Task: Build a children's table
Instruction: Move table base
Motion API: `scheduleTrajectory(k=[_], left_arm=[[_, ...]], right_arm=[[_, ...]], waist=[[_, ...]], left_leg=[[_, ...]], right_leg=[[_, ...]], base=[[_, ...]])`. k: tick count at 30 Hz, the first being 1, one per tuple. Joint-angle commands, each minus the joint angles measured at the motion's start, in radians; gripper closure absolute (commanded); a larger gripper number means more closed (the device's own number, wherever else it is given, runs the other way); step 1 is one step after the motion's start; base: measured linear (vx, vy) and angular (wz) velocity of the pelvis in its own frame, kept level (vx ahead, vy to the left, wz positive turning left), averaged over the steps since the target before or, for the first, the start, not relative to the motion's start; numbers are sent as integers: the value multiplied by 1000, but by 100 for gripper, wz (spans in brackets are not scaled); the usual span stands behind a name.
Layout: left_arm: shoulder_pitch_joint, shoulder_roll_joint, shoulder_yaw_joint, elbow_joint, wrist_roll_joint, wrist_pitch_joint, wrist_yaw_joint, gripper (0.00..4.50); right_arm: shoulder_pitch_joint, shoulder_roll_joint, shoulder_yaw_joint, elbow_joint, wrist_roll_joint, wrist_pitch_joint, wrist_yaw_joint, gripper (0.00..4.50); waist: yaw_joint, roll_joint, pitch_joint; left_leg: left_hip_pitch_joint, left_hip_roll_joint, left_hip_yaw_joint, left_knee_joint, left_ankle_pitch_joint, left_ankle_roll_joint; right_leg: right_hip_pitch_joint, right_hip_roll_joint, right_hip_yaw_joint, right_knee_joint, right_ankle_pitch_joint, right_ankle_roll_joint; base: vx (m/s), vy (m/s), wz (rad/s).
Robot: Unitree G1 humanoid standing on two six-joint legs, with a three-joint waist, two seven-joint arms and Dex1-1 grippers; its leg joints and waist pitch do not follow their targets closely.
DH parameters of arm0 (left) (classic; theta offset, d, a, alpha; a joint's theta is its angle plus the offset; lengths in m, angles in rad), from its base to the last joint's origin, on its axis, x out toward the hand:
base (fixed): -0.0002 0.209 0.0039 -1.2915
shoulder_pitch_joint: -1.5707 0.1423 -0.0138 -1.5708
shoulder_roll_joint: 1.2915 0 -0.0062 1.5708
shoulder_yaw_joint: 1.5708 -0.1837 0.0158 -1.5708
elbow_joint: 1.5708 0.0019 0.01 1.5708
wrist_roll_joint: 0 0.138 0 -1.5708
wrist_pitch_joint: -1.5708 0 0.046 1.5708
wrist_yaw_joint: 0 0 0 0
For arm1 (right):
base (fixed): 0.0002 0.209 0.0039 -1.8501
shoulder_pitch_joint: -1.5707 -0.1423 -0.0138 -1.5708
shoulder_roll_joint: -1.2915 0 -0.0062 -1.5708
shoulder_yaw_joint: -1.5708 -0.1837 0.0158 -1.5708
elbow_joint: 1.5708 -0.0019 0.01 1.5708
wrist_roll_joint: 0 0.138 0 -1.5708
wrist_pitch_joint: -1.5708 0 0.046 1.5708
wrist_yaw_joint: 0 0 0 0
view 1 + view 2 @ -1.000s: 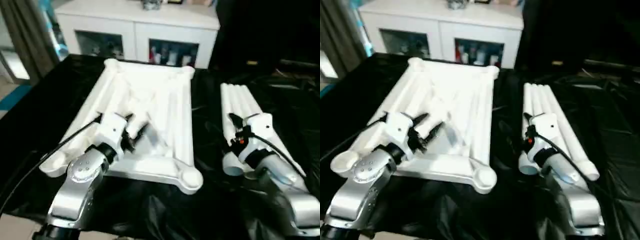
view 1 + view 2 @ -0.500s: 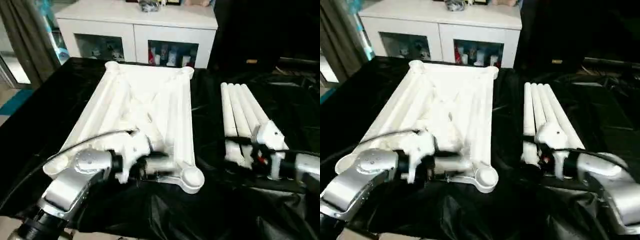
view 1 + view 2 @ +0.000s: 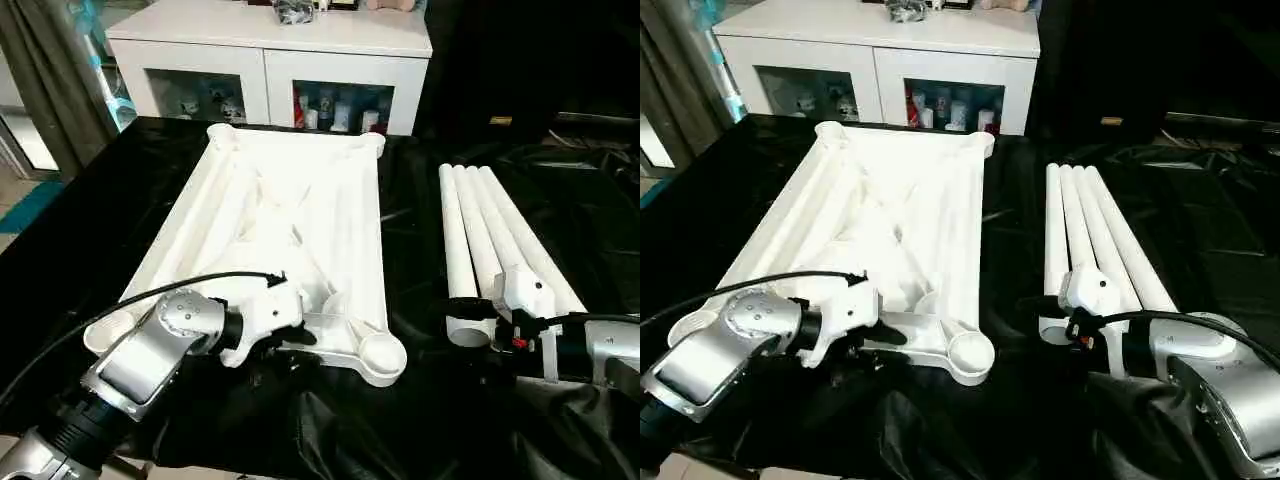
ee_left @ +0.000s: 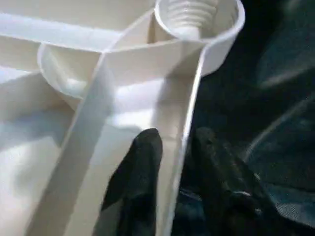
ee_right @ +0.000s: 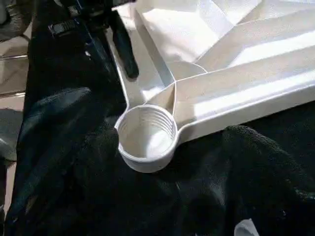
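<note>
1. Tabletop [image 3: 300, 210] lies underside up on the black cloth [image 3: 330, 430], so we can reach its threaded corner socket [image 5: 146, 137].
2. Our left gripper [image 4: 170, 162] straddles the near rim, one finger either side, narrowed almost onto it, presumably to steady the top.
3. Four legs [image 3: 490, 235] wait side by side on our right.
4. Our right gripper [image 3: 1065, 312] hovers at their near ends; it is open, but we cannot tell how far.

Before me the bench [image 3: 90, 210], covered in black sheet, carries the upside-down table top [image 3: 290, 220] and four white legs [image 3: 490, 230] beside it.
</note>
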Motion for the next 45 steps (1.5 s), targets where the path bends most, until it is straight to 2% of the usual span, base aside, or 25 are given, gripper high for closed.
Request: scheduleTrajectory(k=[1,3,7,9,11,14,16,22,23,32,37,42,45], left_arm=[[-19,5,-9,1,13,-20,-12,361],[-20,3,-13,5,19,-30,-11,376],[-25,-16,-7,28,45,-77,30,416],[-26,-23,-2,34,53,-91,43,432],[-24,-34,9,34,69,-128,64,444],[-20,-35,10,28,81,-155,73,448],[-12,-32,-2,6,123,-225,98,448],[-24,-23,-30,-4,217,-342,141,448],[-24,-23,-30,-3,218,-343,141,448],[-12,-4,-11,52,243,-346,155,448],[-3,-7,13,55,237,-310,166,448],[-2,20,12,33,277,-320,174,448],[-10,45,-13,13,337,-353,188,448]], right_arm=[[-13,-19,12,-10,-9,-1,6,75],[-12,-21,15,-10,-14,-2,5,75],[-8,-20,23,-10,-24,-9,3,75],[-7,-19,24,-10,-26,-9,3,75],[-6,-16,25,-12,-31,-9,4,75],[-7,-14,27,-12,-33,-9,3,75],[-7,-9,32,-13,-37,-12,-2,75],[-10,3,43,-7,-45,-23,-11,75],[-10,3,44,-7,-46,-23,-12,75],[-18,12,52,-4,-52,-28,-20,75],[-13,15,49,-4,-57,-32,-22,75],[-5,17,44,-5,-61,-39,-29,75],[-5,20,44,-1,-64,-44,-34,75]], waist=[[1,-3,-48],[2,0,-48],[1,-4,-49],[1,-2,-48],[-4,-5,-48],[-7,-5,-50],[-7,-9,-52],[0,-5,-53],[1,-8,-53],[4,-6,-49],[1,-5,-47],[-1,-7,-48],[-4,-7,-49]], left_leg=[[-3,60,-18,-83,-156,61],[-2,60,-19,-83,-161,59],[-4,60,-18,-83,-156,62],[-4,61,-18,-82,-159,62],[-8,61,-20,-83,-157,63],[-10,60,-19,-81,-146,67],[-10,60,-18,-79,-131,75],[-9,64,-17,-80,-103,85],[-9,64,-17,-79,-106,85],[-6,64,-16,-82,-140,67],[-7,64,-17,-84,-157,59],[-9,63,-18,-84,-154,59],[-8,64,-19,-84,-150,64]], right_leg=[[44,-85,43,-82,-132,-257],[44,-86,43,-83,-147,-255],[44,-87,43,-85,-153,-249],[44,-88,44,-85,-157,-248],[46,-88,43,-85,-161,-244],[46,-88,43,-86,-165,-237],[45,-86,42,-86,-140,-236],[44,-87,41,-77,-63,-249],[43,-86,41,-77,-63,-250],[41,-88,42,-80,-114,-246],[40,-89,42,-83,-143,-241],[41,-88,42,-84,-161,-231],[40,-86,42,-84,-147,-227]], base=[[0,0,0],[0,0,0],[0,0,0],[0,0,0],[0,0,0],[0,0,0],[0,0,0],[0,0,0],[0,0,0],[0,0,0],[0,0,0],[0,0,0],[0,0,0]])
